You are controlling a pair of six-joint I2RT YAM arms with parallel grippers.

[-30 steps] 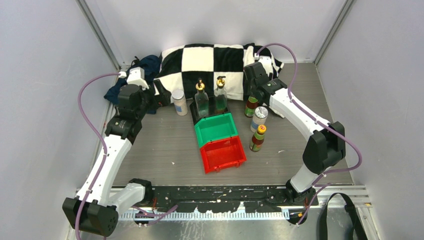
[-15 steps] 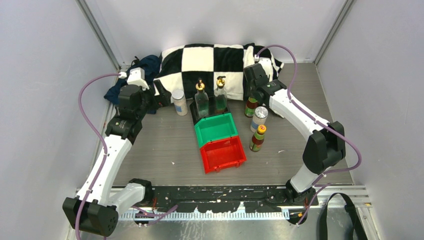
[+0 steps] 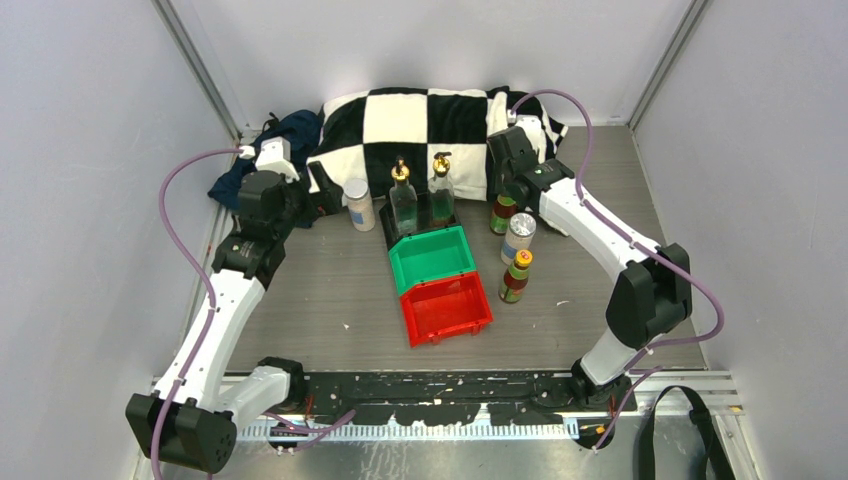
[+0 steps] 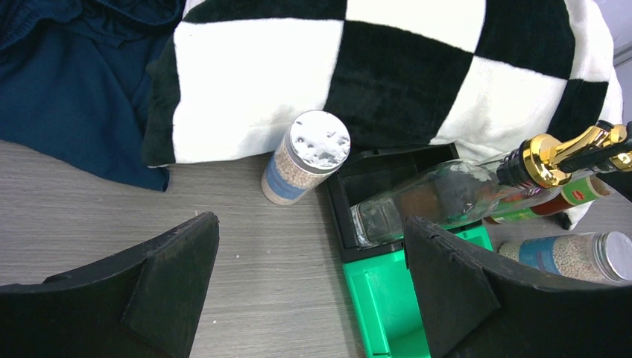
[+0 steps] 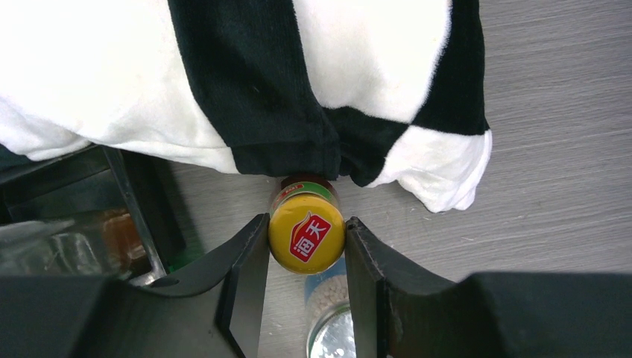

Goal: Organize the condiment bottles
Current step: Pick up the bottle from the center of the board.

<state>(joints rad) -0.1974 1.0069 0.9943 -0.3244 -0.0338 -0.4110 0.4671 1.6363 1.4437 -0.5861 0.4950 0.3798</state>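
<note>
Two tall clear glass bottles (image 3: 403,205) (image 3: 441,200) with gold pourers stand in the black bin (image 3: 388,224). One of them shows in the left wrist view (image 4: 440,198). My right gripper (image 3: 504,196) is shut on a yellow-capped sauce bottle (image 5: 306,233), which stands on the table by the cloth. A silver-lidded shaker jar (image 3: 518,237) and a second sauce bottle (image 3: 516,276) stand just in front of it. My left gripper (image 4: 309,283) is open and empty, a little short of the other shaker jar (image 4: 305,156), which stands left of the black bin.
An empty green bin (image 3: 432,257) and an empty red bin (image 3: 446,306) sit in a row in front of the black bin. A black-and-white checked cloth (image 3: 420,115) and a dark blue cloth (image 3: 290,135) lie at the back.
My right gripper has closed on the sauce bottle. The left wrist has moved a little. The bottles and bins stand where they were.
</note>
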